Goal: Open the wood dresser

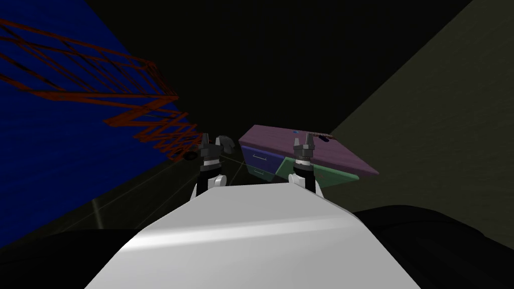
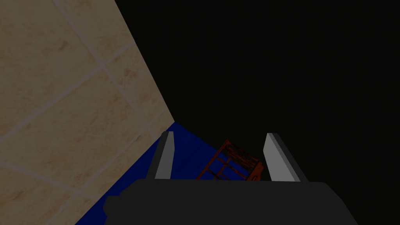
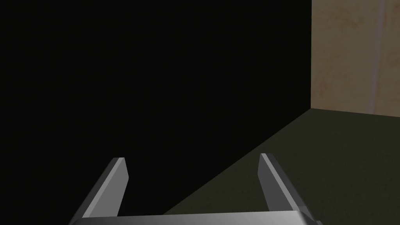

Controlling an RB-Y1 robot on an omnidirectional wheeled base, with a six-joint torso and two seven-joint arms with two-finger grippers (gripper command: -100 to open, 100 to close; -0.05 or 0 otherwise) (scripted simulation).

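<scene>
Dark floor (image 1: 150,190), blue wall (image 1: 50,150). Purple-topped dresser with blue and green drawer fronts (image 1: 326,153) ahead, beyond right pincer (image 1: 304,142); that and left pincer (image 1: 210,144) gape, empty.

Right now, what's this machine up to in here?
The robot is facing a low dresser with a purple top and blue and green faces, which it is meant to open. It has not taken hold of it. Both arms are held out in front of its body, short of the dresser, with the left hand and the right hand open and empty. A red lattice frame stands off to its left by a blue wall.
</scene>
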